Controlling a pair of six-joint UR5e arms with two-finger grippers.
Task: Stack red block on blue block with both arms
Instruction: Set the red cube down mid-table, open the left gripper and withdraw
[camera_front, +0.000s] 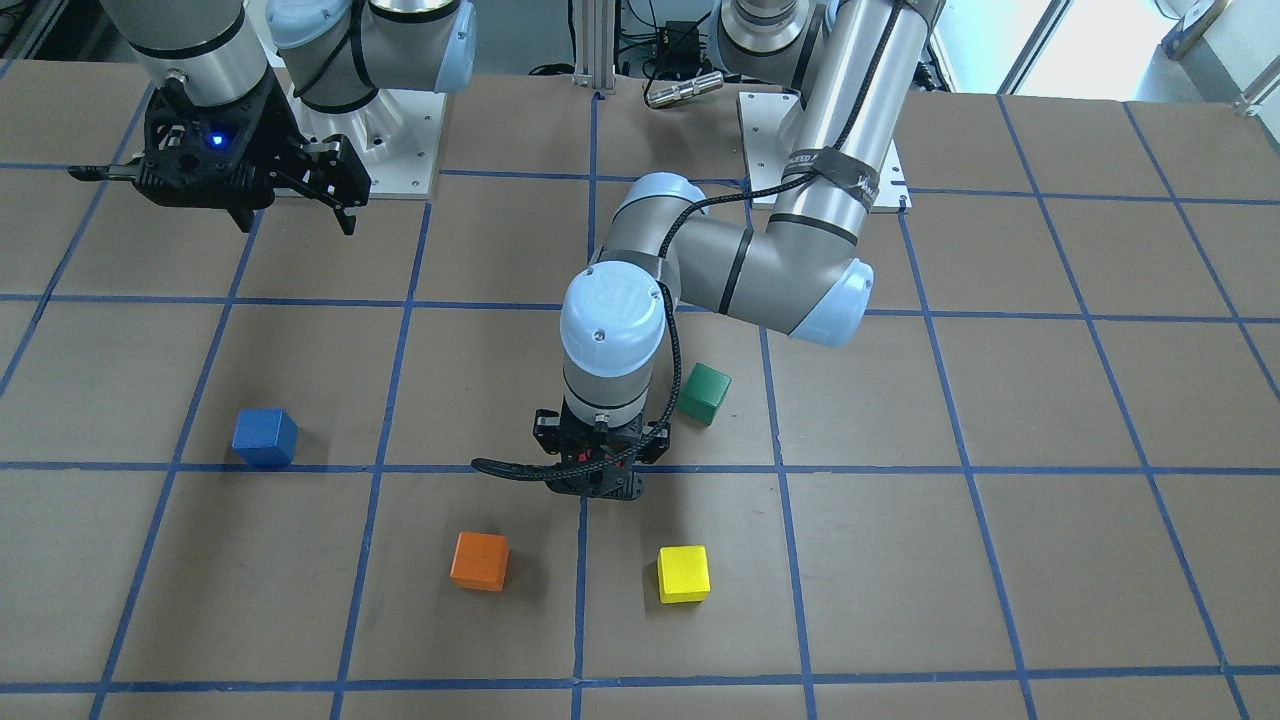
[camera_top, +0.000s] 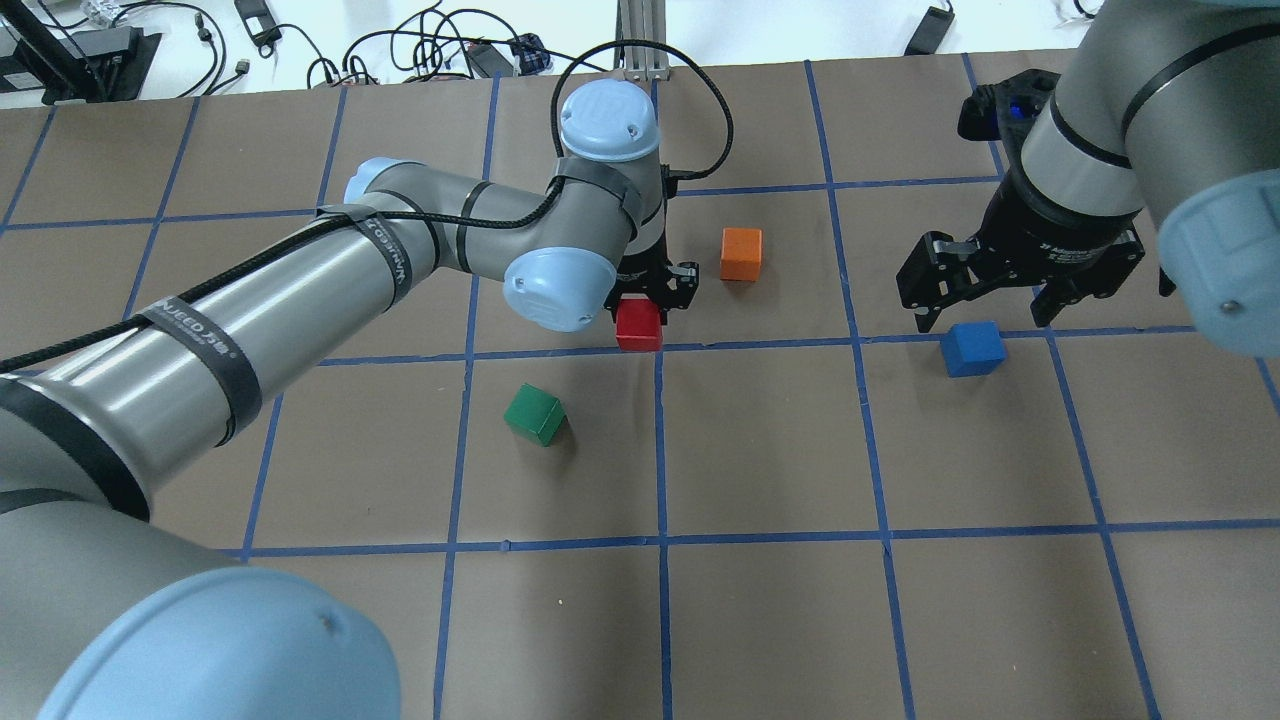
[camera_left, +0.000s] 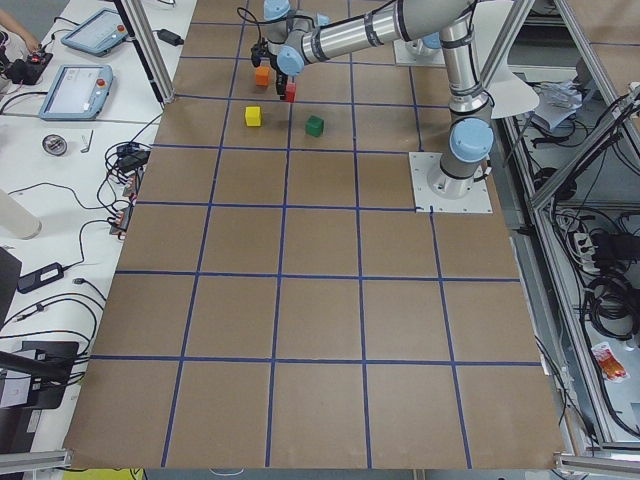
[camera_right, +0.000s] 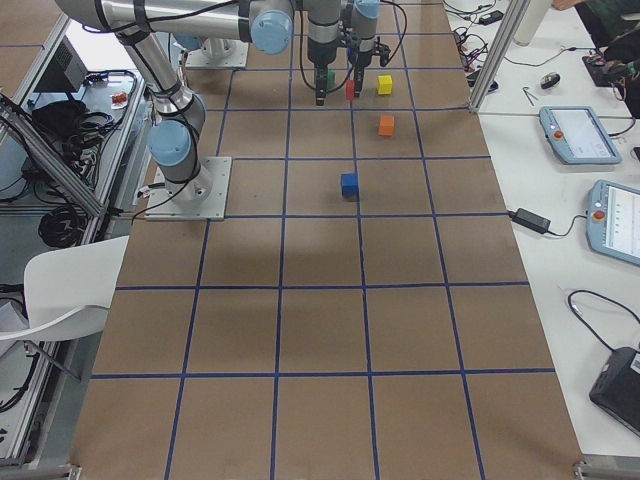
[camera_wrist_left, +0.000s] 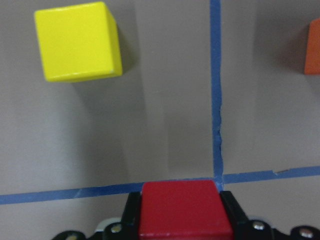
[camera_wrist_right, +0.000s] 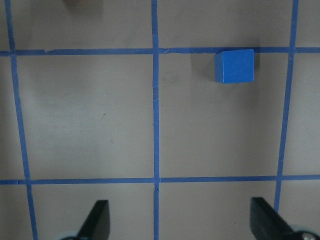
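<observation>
- Step in hand, as I judge it: the grasp of the red block (camera_top: 638, 325); the left pincer (camera_front: 592, 468) points straight down with its jaws closed against two opposite sides of the cube; the cube is lifted off the desk (camera_top: 760, 620)
- Red block: a small bright-red cube with plain matte faces; it is held up near the middle of the desk, by a crossing of blue tape lines, with a yellow cube (camera_wrist_left: 77, 40) and an orange cube (camera_top: 741, 253) near it and a green cube (camera_top: 535, 413) on its other side
- Blue block (camera_top: 972, 348): a royal-blue cube of the same size; it rests alone on the desk, well apart from the red one, on the robot's right
- Right pincer (camera_wrist_right: 180, 222): spread wide and holding nothing; it hangs high above the desk near the blue block, not touching it
- Next move, by my judgement: lower the red cube to the desk about where it is, then release
</observation>
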